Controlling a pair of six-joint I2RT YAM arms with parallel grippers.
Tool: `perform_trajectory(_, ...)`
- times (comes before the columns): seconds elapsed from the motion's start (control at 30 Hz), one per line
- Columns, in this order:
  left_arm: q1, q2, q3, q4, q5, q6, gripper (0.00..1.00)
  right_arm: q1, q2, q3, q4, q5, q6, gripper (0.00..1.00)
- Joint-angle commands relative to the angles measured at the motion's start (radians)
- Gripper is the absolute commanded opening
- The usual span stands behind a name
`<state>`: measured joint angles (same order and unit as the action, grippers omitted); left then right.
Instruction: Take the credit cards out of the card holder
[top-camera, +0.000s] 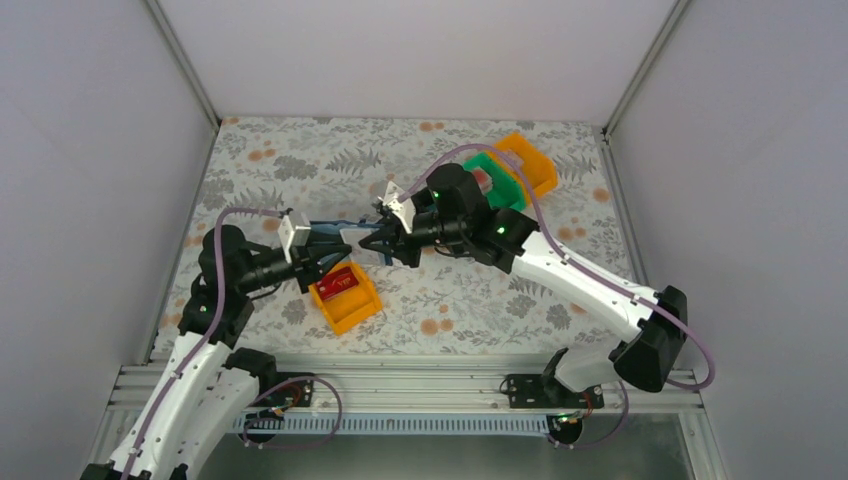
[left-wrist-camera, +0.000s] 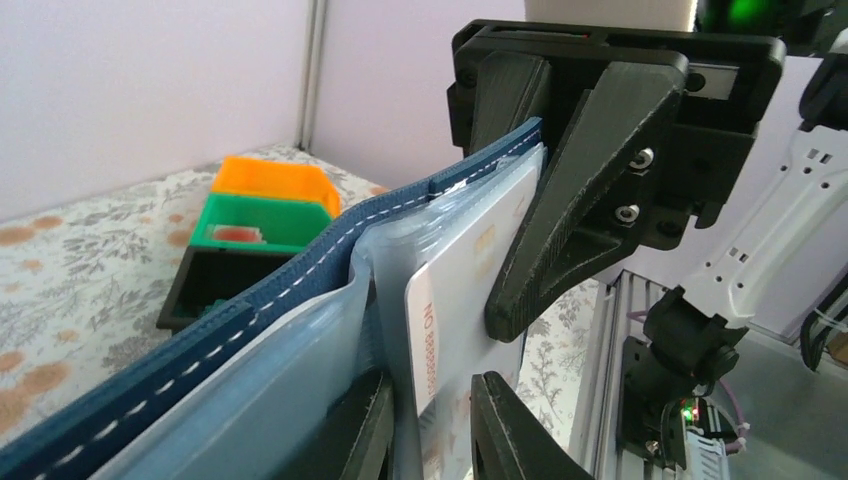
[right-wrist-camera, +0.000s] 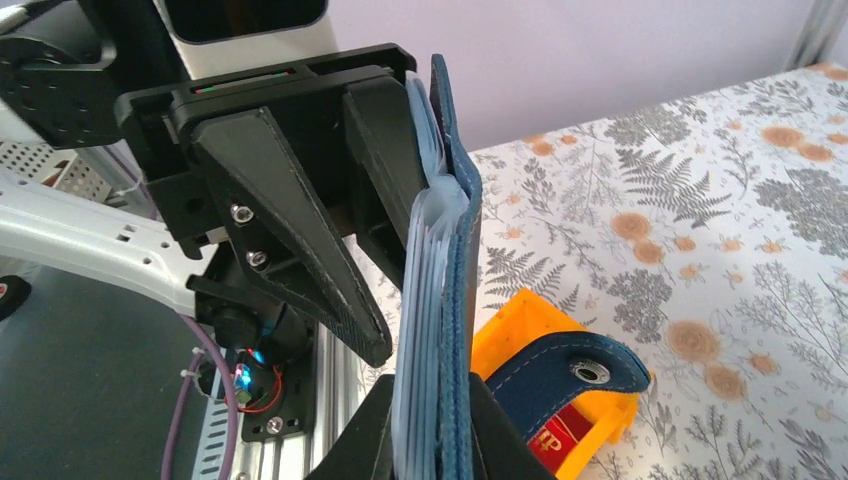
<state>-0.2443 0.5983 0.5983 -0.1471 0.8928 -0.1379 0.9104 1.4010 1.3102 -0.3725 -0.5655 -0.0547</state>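
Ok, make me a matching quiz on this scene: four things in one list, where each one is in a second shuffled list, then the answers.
Things
1. card holder
2. red card
3. green bin
4. white card

Places
A. lying in the near orange bin
B. between the left gripper's open fingers
C. held in the air, clamped in the right gripper
D. at the back right, next to the far orange bin

Pairs: 1-C, 2-A, 3-D, 4-B
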Motion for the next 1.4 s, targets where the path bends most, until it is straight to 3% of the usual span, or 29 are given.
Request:
perform_trajectory(0.0,-0.002,0.01,0.007,0.086,0.085,0.008,0.19,0.013,-0.019,-0.002,0.086,-0.154,-0.039,0.04)
perform_trajectory(0.2,-0.006,0.002,0.017,0.114,0.135,-0.004,0.03,0.013,-0.009,0.0,0.083,-0.151,-0.056,0.04)
perform_trajectory(0.4,-0.006,-0.009,0.035,0.05,0.138,0.001,0.02,-0.001,-0.002,-0.016,0.072,-0.146,-0.054,0.06)
perform_trajectory(0.57,-0.005,-0.014,0.051,0.02,0.13,0.018,0.03,-0.039,-0.048,-0.078,0.099,-0.195,-0.051,0.26)
perform_trajectory(0.97,0.0,-0.012,0.038,-0.02,0.107,0.05,0.02,-0.089,-0.082,-0.137,0.05,-0.26,-0.076,0.33)
perform_trajectory(1.07,0.0,-0.012,0.035,-0.019,0.11,0.053,0.02,-0.092,-0.072,-0.136,0.029,-0.261,-0.085,0.28)
perform_trajectory(1.23,0.0,-0.012,0.045,-0.046,0.114,0.095,0.02,-0.101,-0.072,-0.135,0.015,-0.264,-0.095,0.07)
perform_trajectory(1.37,0.0,-0.012,0.036,-0.044,0.156,0.109,0.02,-0.106,-0.076,-0.137,0.013,-0.268,-0.099,0.04)
